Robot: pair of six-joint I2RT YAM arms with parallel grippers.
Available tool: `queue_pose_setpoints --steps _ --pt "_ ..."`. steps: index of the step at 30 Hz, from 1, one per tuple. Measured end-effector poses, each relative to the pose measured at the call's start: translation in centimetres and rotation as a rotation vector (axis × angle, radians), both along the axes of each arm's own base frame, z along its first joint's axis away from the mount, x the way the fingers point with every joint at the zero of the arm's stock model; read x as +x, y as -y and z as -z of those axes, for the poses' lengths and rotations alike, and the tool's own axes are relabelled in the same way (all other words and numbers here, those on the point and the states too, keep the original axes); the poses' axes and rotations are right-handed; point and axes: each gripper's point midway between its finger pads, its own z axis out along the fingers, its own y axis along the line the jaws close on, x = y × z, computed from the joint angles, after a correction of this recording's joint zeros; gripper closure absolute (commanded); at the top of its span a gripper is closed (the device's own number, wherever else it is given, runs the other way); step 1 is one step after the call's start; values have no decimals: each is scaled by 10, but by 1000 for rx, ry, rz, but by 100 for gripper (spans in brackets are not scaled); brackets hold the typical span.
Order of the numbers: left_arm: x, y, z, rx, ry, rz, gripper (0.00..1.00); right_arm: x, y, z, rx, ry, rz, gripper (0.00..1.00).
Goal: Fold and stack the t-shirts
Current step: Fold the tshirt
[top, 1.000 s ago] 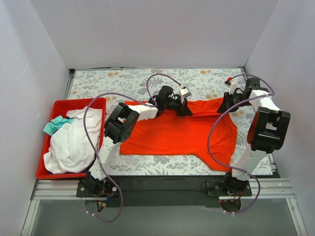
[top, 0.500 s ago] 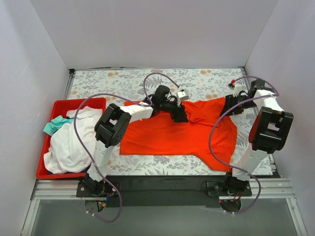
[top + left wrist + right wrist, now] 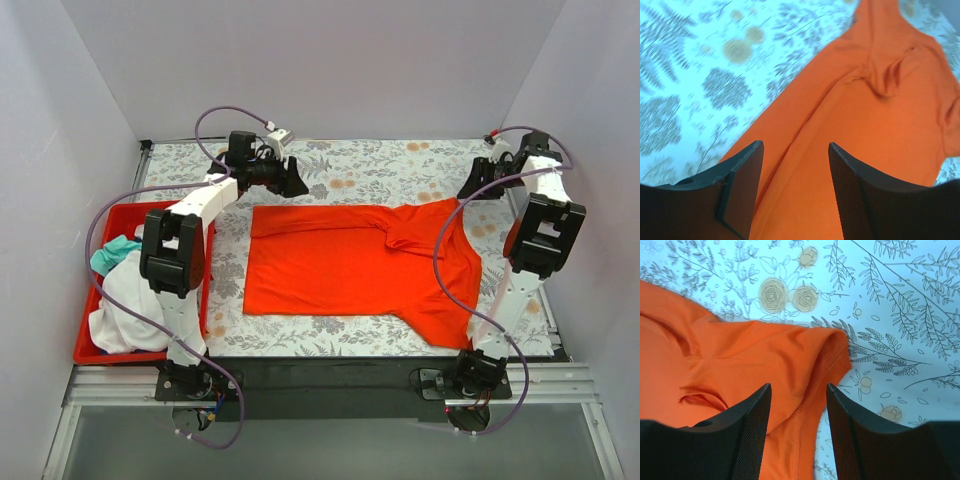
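Observation:
The orange-red t-shirt [image 3: 350, 265] lies spread across the middle of the flowered table, its far edge folded over and a sleeve trailing at the near right. My left gripper [image 3: 293, 184] hovers open just beyond the shirt's far left corner; in the left wrist view its fingers [image 3: 795, 145] frame the orange cloth [image 3: 865, 125] without touching it. My right gripper [image 3: 468, 190] is open above the far right corner, and its wrist view shows the hem [image 3: 740, 355] below the empty gap [image 3: 798, 386]. A white t-shirt [image 3: 135, 300] and a teal one [image 3: 108, 255] lie crumpled in the bin.
The red plastic bin [image 3: 120, 212] stands at the left edge of the table. Bare flowered tablecloth [image 3: 400, 165] runs along the back. Pale walls close in on the left, back and right. Purple cables loop over both arms.
Both grippers have opened and let go of the orange shirt's far edge. The left arm swung from the middle to the far left; the right drew back to the far right corner.

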Motion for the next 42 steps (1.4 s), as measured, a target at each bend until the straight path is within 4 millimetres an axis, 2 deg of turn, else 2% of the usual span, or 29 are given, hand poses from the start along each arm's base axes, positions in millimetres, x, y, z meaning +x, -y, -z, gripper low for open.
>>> queue_pose_setpoints --steps 2,5,11,18,24,27,28,32,36,40,41,42 --pt "4 -16 9 33 -33 -50 45 2 -1 15 13 -42 16 45" --pt "6 -29 17 69 -62 -97 44 2 -5 27 25 -83 31 45" --pt "13 -51 31 146 -86 -181 44 12 -13 32 32 -91 36 48" --pt "15 -71 57 259 -136 -232 46 12 -20 43 35 -121 42 53" --pt "7 -83 87 342 -212 -256 49 11 -19 52 25 -131 54 67" --pt "2 -89 105 385 -257 -268 51 5 -18 62 10 -152 59 84" --pt "0 -92 109 398 -270 -273 51 4 -17 65 3 -158 62 98" --pt "-2 -100 116 442 -286 -301 56 2 -10 73 -45 -175 83 99" --pt "1 -107 127 473 -304 -326 59 8 -1 75 -89 -154 107 99" --pt "21 -110 127 467 -295 -354 61 18 6 75 -124 -118 131 99" --pt "31 -108 123 459 -283 -360 62 21 9 74 -135 -108 138 99" --pt "36 -108 127 458 -286 -362 62 23 10 74 -143 -101 142 99"
